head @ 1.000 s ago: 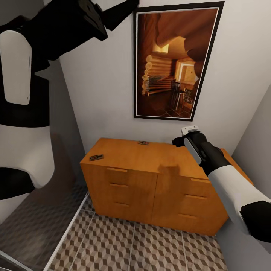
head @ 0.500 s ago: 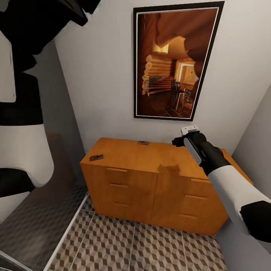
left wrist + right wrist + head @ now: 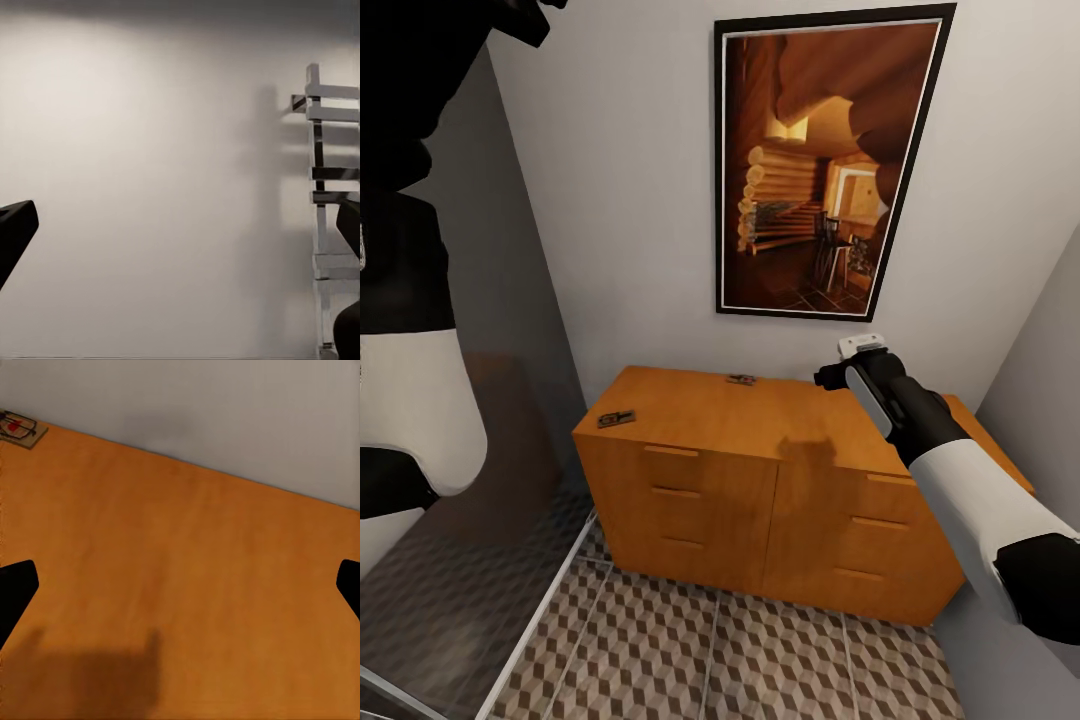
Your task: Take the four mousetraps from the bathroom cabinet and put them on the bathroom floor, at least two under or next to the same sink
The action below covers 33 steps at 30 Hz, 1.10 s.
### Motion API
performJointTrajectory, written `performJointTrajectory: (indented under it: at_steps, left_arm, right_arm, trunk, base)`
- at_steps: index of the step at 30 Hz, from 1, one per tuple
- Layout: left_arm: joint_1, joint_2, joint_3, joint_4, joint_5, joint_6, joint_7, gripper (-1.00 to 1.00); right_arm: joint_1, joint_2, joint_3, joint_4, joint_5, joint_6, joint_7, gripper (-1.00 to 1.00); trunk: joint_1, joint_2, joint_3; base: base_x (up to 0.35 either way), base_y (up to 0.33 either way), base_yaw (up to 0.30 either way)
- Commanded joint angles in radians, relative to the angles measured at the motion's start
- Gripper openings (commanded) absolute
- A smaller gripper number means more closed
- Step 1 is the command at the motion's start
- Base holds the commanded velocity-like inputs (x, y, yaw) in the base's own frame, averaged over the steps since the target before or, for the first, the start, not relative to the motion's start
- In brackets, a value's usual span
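Note:
The orange-brown cabinet stands against the wall, drawers shut. Two mousetraps lie on its top: one near the left front corner, one by the wall at the back. My right arm reaches over the top's right half. In the right wrist view my right gripper hovers open above bare cabinet wood, with a mousetrap well off to one side by the wall. My left arm is raised high at the left. Its gripper is open and faces a blank white wall. The patterned bathroom floor lies in front.
A large framed picture hangs above the cabinet. A glass panel with a pale frame stands at the left of the floor. Grey walls close in on the right. A chrome towel rail is on the wall in the left wrist view.
My left arm has swung upward, so its gripper has left the top of the head view. The right arm has barely shifted. The mousetraps have not moved.

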Motion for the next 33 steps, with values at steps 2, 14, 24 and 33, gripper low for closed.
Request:
performJointTrajectory:
  at_steps: [2,14,24,33]
  left_arm:
    - [-0.001,0.001,-0.009,0.0,0.0,0.003,-0.004,1.0]
    - [-0.001,0.002,-0.031,-0.002,-0.004,-0.004,-0.002,1.0]
    - [-0.001,0.003,-0.029,-0.002,-0.005,-0.003,-0.002,1.0]
    - [-0.001,0.002,-0.033,-0.002,-0.002,-0.003,-0.002,1.0]
  right_arm:
    - [-0.001,-0.001,0.005,-0.001,-0.01,0.003,-0.009,1.0]
    - [-0.001,0.0,0.005,-0.001,-0.01,0.003,-0.009,1.0]
    - [-0.001,0.0,0.005,-0.001,-0.01,0.003,-0.009,1.0]
    - [-0.001,0.0,0.005,-0.001,-0.01,0.003,-0.009,1.0]
  trunk:
    - [0.0,-0.001,-0.001]
    - [0.0,-0.001,-0.001]
    - [0.0,-0.001,-0.001]
    - [0.0,-0.001,-0.001]
  base:
    - [0.0,0.0,0.0]
    - [0.0,0.0,0.0]
    - [0.0,0.0,0.0]
    - [0.0,0.0,0.0]
